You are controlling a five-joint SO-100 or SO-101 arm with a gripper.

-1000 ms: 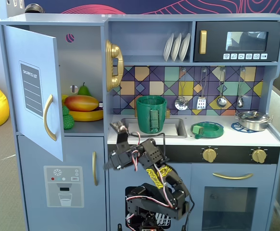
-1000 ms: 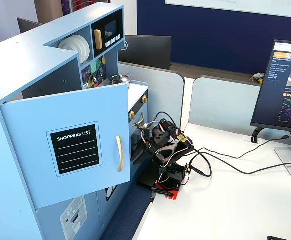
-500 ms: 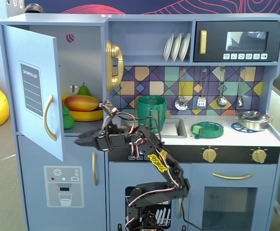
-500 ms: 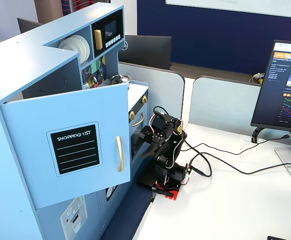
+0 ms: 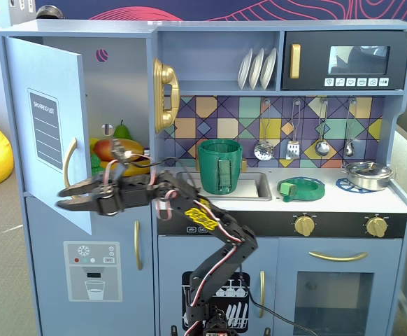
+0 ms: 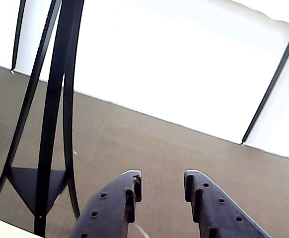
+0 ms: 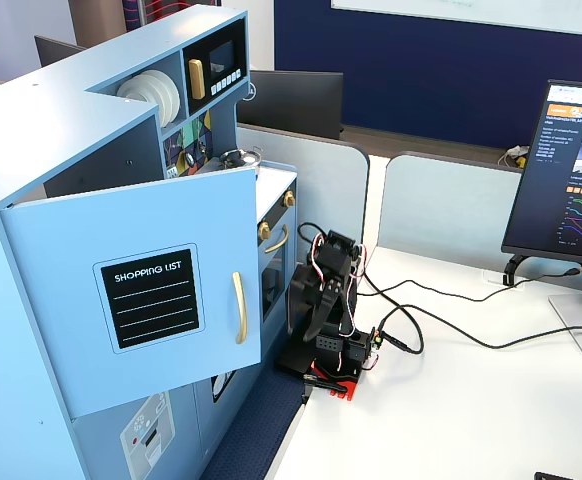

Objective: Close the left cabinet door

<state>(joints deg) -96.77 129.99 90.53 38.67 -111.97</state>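
The left cabinet door (image 5: 50, 91) is a light-blue panel with a black "SHOPPING LIST" label (image 5: 46, 129) and a curved gold handle (image 5: 69, 162). It stands swung open from the cabinet's left side. It also shows in the side fixed view (image 7: 81, 300), open towards that camera. My gripper (image 5: 60, 198) is open and empty. In the front fixed view it overlaps the door's lower free corner, just below the handle; I cannot tell if it touches. In the side fixed view it shows just right of the door's free edge. In the wrist view the gripper (image 6: 162, 181) has its jaws apart, with only carpet between them.
Fruit (image 5: 116, 149) lies inside the open cabinet. Below is a blue door with a water-dispenser graphic (image 5: 91, 269). A gold phone (image 5: 165, 94) and a green pot (image 5: 219, 166) are to the right. The wrist view shows black chair legs (image 6: 50, 124). Cables (image 7: 421, 320) and a monitor (image 7: 561, 170) are on the desk.
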